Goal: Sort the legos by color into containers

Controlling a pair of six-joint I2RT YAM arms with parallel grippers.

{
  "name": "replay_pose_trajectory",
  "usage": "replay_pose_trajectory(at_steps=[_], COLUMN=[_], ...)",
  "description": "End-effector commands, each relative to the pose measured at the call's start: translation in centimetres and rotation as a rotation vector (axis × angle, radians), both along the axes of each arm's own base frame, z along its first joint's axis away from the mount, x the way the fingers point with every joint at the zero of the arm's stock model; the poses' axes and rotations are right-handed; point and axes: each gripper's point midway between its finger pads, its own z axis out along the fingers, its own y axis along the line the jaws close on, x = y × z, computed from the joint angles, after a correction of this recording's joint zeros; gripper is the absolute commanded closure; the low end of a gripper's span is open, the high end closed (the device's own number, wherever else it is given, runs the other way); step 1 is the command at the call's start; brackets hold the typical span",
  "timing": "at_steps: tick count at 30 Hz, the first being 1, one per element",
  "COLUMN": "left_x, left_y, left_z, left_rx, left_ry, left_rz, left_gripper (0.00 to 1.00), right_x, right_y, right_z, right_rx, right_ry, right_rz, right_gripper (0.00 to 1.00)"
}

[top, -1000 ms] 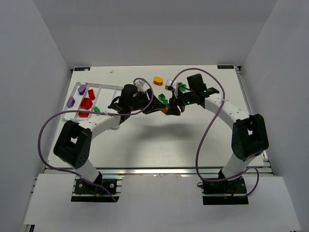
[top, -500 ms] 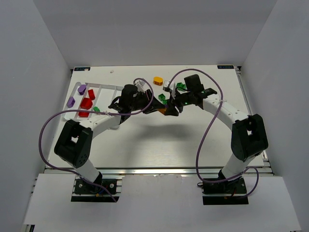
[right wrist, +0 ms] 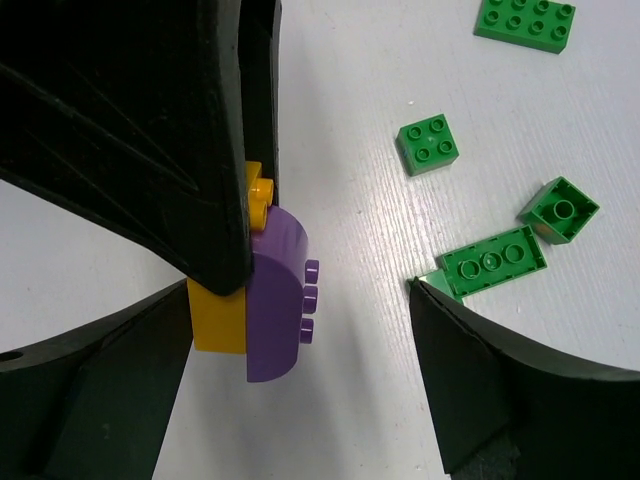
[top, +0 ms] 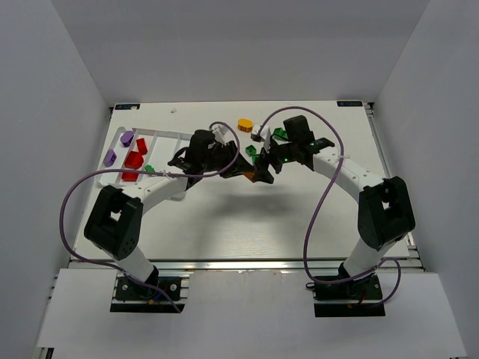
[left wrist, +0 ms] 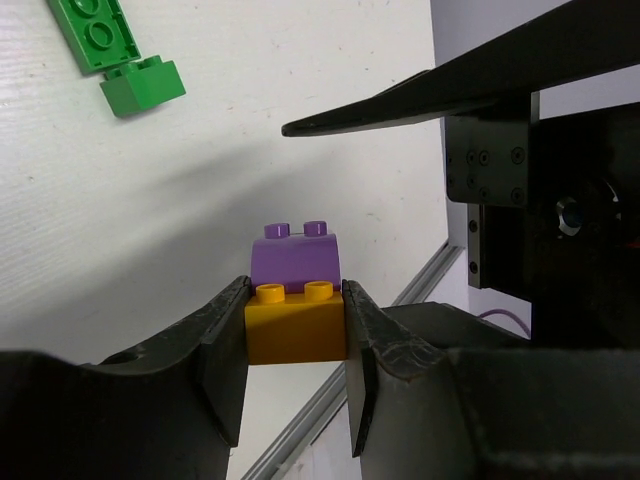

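Clamping orange-yellow brick (left wrist: 295, 325), left claw (left wrist: 295, 300) holds two-brick stack over mid-surface (right wrist: 360, 150), right of tray (top: 161, 136). Purple rounded brick (left wrist: 296, 258) sticks out beyond fingertips. Right claw (right wrist: 300, 285), spread wide and empty, straddles purple brick crosswise, nearer arm for pull-off.

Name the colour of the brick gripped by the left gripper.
Orange-yellow brick, with a purple brick stuck on it; clearest in left wrist view.

left claw (left wrist: 296, 300) clamped tight; right claw (right wrist: 300, 300) spread wide, facing it
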Motion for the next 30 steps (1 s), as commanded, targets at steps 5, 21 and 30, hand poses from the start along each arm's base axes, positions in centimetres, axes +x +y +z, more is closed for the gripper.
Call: replay_pose_trajectory(at_steps=[5,21,30], left_x=[-1.2,-1.9,-2.1], left_y=[1.3,4.3,5.3], left_z=[1.6,1.6,1.8], left_rx=[0.101,0.236,0.273], left_ry=[-0.084,-0.140,-0.163], left_rz=[-0.053,-0.006,0.018], left_gripper=[1.00,1.00,1.00], right_x=[-0.1,-1.8,-2.0], right_y=[-0.4,-2.5,-2.9], right_z=[2.1,1.7,2.0], right_rx=[0.034,0.009,0.009], right_ry=[-0.076,-0.070,-0.076], right_rz=[0.040,0.132,0.148], right_gripper=[0.11,0.11,0.11])
